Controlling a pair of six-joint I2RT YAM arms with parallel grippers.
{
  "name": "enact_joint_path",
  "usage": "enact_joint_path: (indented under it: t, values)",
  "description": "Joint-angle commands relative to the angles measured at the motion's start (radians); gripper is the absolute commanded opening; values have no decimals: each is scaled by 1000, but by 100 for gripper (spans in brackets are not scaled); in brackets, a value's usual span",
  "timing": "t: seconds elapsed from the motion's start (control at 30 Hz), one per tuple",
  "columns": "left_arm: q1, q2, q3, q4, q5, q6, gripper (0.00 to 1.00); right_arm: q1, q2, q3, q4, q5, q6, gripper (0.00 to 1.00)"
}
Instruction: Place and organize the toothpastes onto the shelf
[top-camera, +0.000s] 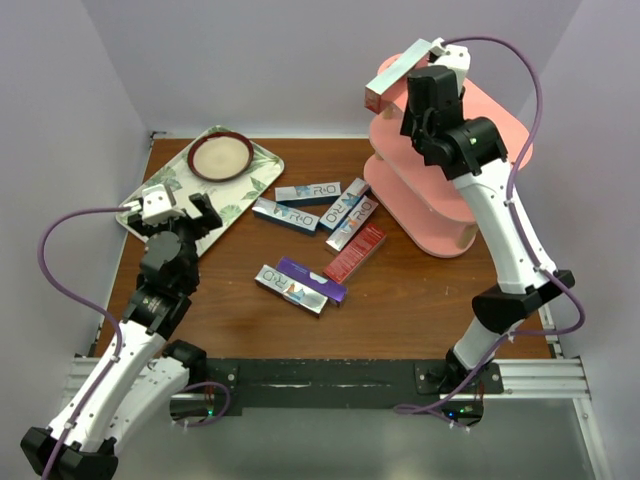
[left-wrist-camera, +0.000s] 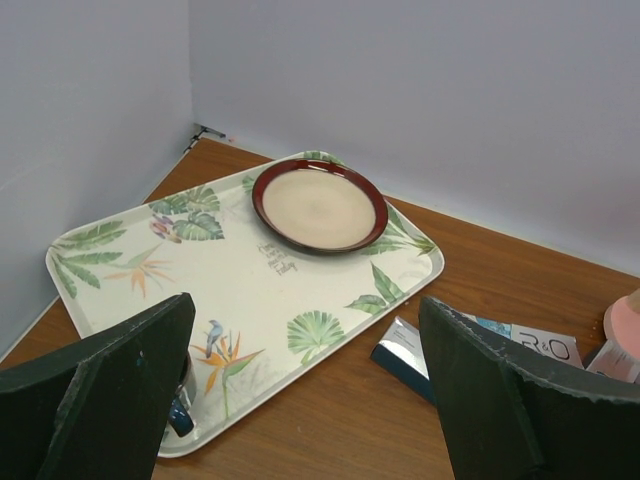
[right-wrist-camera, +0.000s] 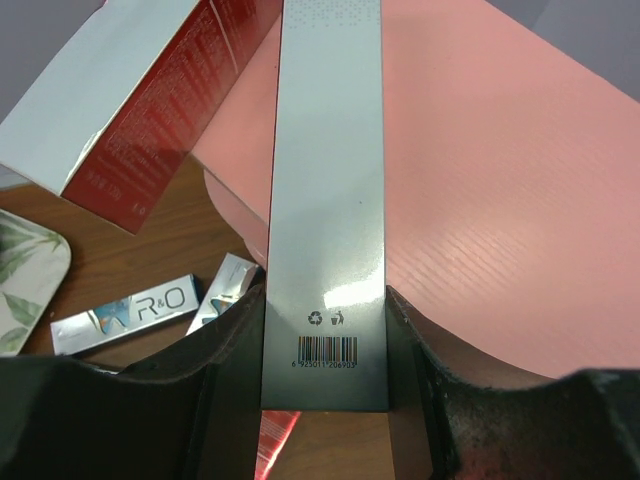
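My right gripper (top-camera: 425, 95) (right-wrist-camera: 325, 310) is shut on a silver toothpaste box (right-wrist-camera: 328, 170) with a barcode. It holds the box over the top board of the pink shelf (top-camera: 495, 125) (right-wrist-camera: 500, 180). A red-sided silver box (top-camera: 400, 72) (right-wrist-camera: 150, 100) overhangs the top board's left edge. Several more toothpastes lie on the table: silver R.O boxes (top-camera: 308, 192) (right-wrist-camera: 125, 315), a red one (top-camera: 354, 252), a purple one (top-camera: 312, 279). My left gripper (top-camera: 175, 208) (left-wrist-camera: 308, 305) is open and empty over the near edge of the floral tray.
The leaf-patterned tray (top-camera: 240, 195) (left-wrist-camera: 120, 260) sits at the back left with a red-rimmed plate (top-camera: 221, 156) (left-wrist-camera: 318, 207) on it. A blue-and-silver box (left-wrist-camera: 400, 350) lies just right of the tray. Walls close in the left, back and right sides.
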Motion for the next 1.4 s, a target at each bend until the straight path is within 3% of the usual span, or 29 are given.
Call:
enact_joint_path:
  t: [0.0,0.17,0.23,0.37,0.6,0.93,1.37]
  values:
    - [2,-2,14,19,7,-9,100,-15,-30,30,37,-11,71,4]
    - [2,-2,12,18,7,-9,100,-23,0,51,33,-12,99,12]
    - [2,0,12,18,9,-9,100,-26,3,49,39,-17,102,21]
    - [2,0,14,18,12,-9,100,-26,-13,17,71,-49,104,49]
    - [2,3,14,19,21,-12,100,-28,-41,-3,92,-86,102,66]
    - [2,6,14,19,29,-12,100,-28,-104,-93,141,-164,116,69]
    - [2,3,14,18,27,-12,100,-28,-86,-81,171,-208,113,70]
